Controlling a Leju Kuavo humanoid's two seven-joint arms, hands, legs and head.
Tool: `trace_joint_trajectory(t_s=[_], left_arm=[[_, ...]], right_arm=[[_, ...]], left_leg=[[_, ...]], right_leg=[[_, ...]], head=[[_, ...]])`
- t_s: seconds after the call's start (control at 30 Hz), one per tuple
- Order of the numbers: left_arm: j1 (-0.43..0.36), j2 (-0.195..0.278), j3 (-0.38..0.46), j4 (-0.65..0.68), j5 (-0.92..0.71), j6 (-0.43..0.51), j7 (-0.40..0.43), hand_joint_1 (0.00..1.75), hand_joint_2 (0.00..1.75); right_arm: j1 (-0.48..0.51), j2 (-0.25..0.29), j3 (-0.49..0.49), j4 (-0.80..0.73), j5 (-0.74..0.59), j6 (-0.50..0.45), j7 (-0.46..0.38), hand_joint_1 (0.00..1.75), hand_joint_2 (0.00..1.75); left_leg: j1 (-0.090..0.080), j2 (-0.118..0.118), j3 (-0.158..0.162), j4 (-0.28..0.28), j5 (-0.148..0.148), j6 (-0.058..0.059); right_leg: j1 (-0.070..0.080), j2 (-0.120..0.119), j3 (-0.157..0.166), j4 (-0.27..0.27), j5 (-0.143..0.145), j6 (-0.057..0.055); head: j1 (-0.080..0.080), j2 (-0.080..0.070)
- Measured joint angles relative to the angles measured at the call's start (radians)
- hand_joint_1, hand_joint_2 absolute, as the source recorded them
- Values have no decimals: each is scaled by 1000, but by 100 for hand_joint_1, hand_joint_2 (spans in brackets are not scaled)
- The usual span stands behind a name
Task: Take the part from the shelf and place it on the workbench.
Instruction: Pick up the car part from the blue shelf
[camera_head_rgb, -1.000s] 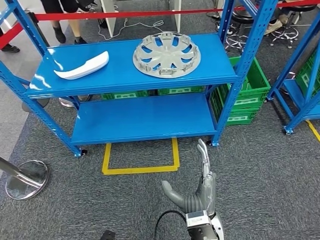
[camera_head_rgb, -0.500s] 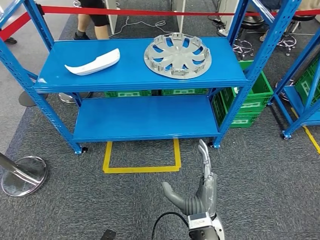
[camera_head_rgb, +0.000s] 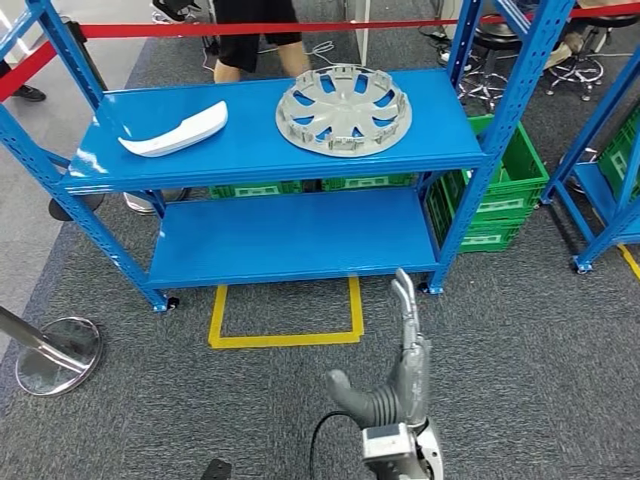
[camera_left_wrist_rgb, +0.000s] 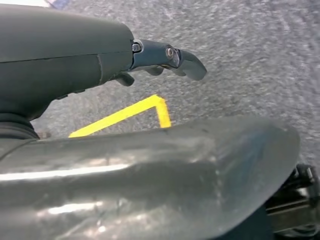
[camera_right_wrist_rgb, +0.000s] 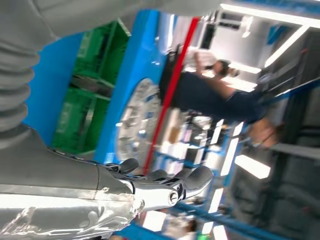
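From the head camera I look down on a blue shelf (camera_head_rgb: 264, 150) with two levels, filling the upper half of the frame. On its top level, right of centre, lies a round silver hubcap (camera_head_rgb: 343, 109), flat and untouched. On the same level, toward the upper left, lies a long curved white part (camera_head_rgb: 175, 131), well apart from the hubcap. The lower level (camera_head_rgb: 290, 235) is bare blue metal.

Behind and to the right of the shelf sit green crates (camera_head_rgb: 502, 185) on the floor; I cannot tell what is in them.

My right hand (camera_head_rgb: 400, 375) rises at the bottom centre of the head frame, well short of the shelf. It is released: fingers straight and pointing up, thumb spread to the left, nothing in it. The right wrist view shows the same hand with its fingers (camera_right_wrist_rgb: 166, 187) extended, the hubcap (camera_right_wrist_rgb: 137, 125) beyond them and a person in dark clothes (camera_right_wrist_rgb: 222, 97) behind a red tape (camera_right_wrist_rgb: 171, 85).

In the left wrist view my left hand (camera_left_wrist_rgb: 124, 57) hangs over the floor with its dark fingers (camera_left_wrist_rgb: 177, 57) loosely extended, gripping nothing.

The floor is grey carpet (camera_head_rgb: 528, 350). A yellow taped square (camera_head_rgb: 285, 312) marks it just in front of the shelf. A shiny round stanchion base (camera_head_rgb: 56, 355) sits at the lower left. Another blue rack (camera_head_rgb: 604, 190) stands at the right edge, and a person's legs (camera_head_rgb: 256, 45) show beyond the shelf at the top.
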Motion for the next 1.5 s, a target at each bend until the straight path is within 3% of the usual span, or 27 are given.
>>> trace_joint_trajectory(t_s=[0.03, 0.07, 0.13, 0.17, 0.23, 0.33, 0.4, 0.47, 0.5, 0.53, 0.57, 0.63, 0.7, 0.8, 0.87, 0.97, 1.0, 1.03, 1.07, 1.17, 1.23, 1.33, 1.4, 1.5], left_arm=[[0, 0, 1, 0, -1, -4, -11, 0, 0], [0, 0, 1, 0, -2, -7, -19, 0, 0], [-2, 0, 2, 0, -3, -9, -36, 0, 0], [-3, 0, 2, 0, -2, -10, -52, 0, 0], [-3, -1, 4, 0, 12, -13, -122, 0, 0], [-4, -2, 25, -2, 62, -32, -263, 0, 0], [-7, -2, 44, -3, 81, -46, -308, 0, 0], [-8, -2, 56, -4, 92, -54, -323, 0, 0], [-9, -2, 63, -4, 101, -60, -331, 0, 0], [-9, -2, 70, -4, 113, -70, -340, 0, 0], [-11, -2, 80, -4, 126, -83, -349, 0, 0], [-15, -2, 101, -4, 155, -125, -362, 0, 0], [-21, -2, 121, -4, 172, -181, -379, 0, 0], [-26, 0, 134, -6, 179, -252, -455, 0, 0], [-29, 1, 144, -8, 191, -273, -493, 0, 0], [-30, 4, 171, -9, 233, -323, -506, 0, 0], [-28, 5, 182, -9, 250, -348, -507, 0, 0], [-27, 7, 194, -9, 266, -372, -508, 0, 0], [-26, 8, 205, -9, 274, -389, -511, 0, 0], [-26, 9, 221, -9, 262, -405, -533, 0, 0], [-26, 8, 222, -9, 248, -410, -552, 0, 0], [-20, 8, 222, -9, 233, -421, -588, 0, 0], [-18, 8, 223, -9, 241, -454, -596, 0, 0], [-13, 9, 228, -9, 265, -522, -563, 0, 0]], right_arm=[[-6, -3, 8, -4, 10, -1, -6, 0, 0], [-11, -6, 15, -10, 18, -2, -10, 0, 0], [-21, -8, 27, -20, 23, -2, -13, 0, 0], [-25, -9, 31, -25, 25, -3, -14, 0, 0], [-30, -13, 39, -33, 31, -1, -4, 0, 0], [-30, -23, 47, -41, 37, 5, 24, 0, 0], [-28, -30, 52, -47, 36, 6, 30, 0, 0], [-26, -36, 57, -50, 33, 9, 31, 0, 0], [-24, -39, 59, -50, 29, 11, 30, 0, 0], [-24, -41, 62, -51, 26, 14, 29, 0, 0], [-24, -43, 64, -53, 24, 16, 25, 0, 0], [-29, -44, 69, -58, 29, 12, 12, 0, 0], [-38, -44, 76, -62, 41, 2, -2, 0, 0], [-48, -44, 89, -64, 48, -3, -2, 0, 0], [-49, -44, 91, -64, 45, 0, 1, 0, 0], [-47, -44, 91, -64, 39, 6, 2, 0, 0], [-45, -45, 91, -64, 37, 9, 3, 0, 0], [-44, -45, 90, -64, 36, 12, 4, 0, 0], [-43, -45, 90, -64, 36, 15, 5, 0, 0], [-39, -46, 88, -64, 39, 19, 7, 0, 0], [-37, -46, 86, -64, 41, 20, 8, 0, 0], [-33, -48, 82, -64, 46, 19, 11, 0, 0], [-31, -49, 80, -64, 52, 17, 12, 0, 0], [-30, -49, 80, -63, 58, 17, 18, 0, 0]], left_leg=[[0, 0, 0, -3, 15, 0], [1, 1, 17, -40, 45, 1], [1, 5, 81, -167, 107, 3], [1, 6, 106, -218, 123, 7], [-1, 5, 124, -261, 126, 18], [-1, 3, 123, -266, 129, 41], [0, 4, 125, -268, 131, 52], [-3, 4, 125, -268, 130, 57], [-5, 5, 125, -268, 129, 58], [-6, 4, 126, -268, 129, 59], [-7, 2, 127, -268, 128, 59], [-8, 0, 131, -267, 126, 55], [-12, -2, 131, -265, 125, 47], [-10, -2, 129, -267, 127, 31], [-8, 0, 116, -240, 105, 19], [-6, 1, 32, -66, 18, 5], [-5, 1, 5, -14, 3, 2], [-4, 1, -7, 7, 7, 1], [-3, 2, -1, -10, 28, 0], [4, 4, 86, -189, 116, -1], [6, 3, 116, -254, 128, 10], [4, 1, 117, -260, 128, 34], [4, 2, 119, -262, 130, 48], [-2, 2, 119, -262, 128, 57]], right_leg=[[0, 0, 0, 0, 0, 0], [-1, 0, 1, 0, 0, 1], [1, 1, 2, 2, -1, 7], [3, 2, 1, 3, -2, 13], [7, 3, -2, 2, -1, 25], [4, 1, -7, 10, -11, 41], [4, 1, -45, 95, -61, 46], [5, 2, -107, 225, -119, 47], [5, 2, -127, 266, -128, 46], [5, 2, -130, 271, -119, 45], [6, 2, -116, 240, -93, 42], [6, 2, -50, 108, -29, 36], [7, 3, -4, 16, -3, 31], [10, 5, 1, 0, 0, 18], [7, 4, 3, -5, 4, 7], [4, 2, 3, -6, 4, -2], [4, 2, 2, -6, 4, -2], [4, 2, 2, -6, 4, -2], [3, 2, 2, -6, 4, -1], [5, 4, 2, -3, 1, 9], [10, 5, 0, -2, 0, 21], [7, 4, -3, -1, -4, 36], [6, 3, -32, 61, -43, 43], [6, 3, -119, 245, -125, 43]], head=[[0, 0], [0, 0], [-1, 0], [-2, 0], [-1, 0], [4, 0], [9, 0], [13, 0], [13, 0], [13, 0], [13, 0], [13, 0], [12, 0], [11, 0], [8, 0], [4, 0], [4, 0], [4, 0], [4, 0], [0, 0], [-1, 0], [2, 0], [7, 0], [11, 0]])
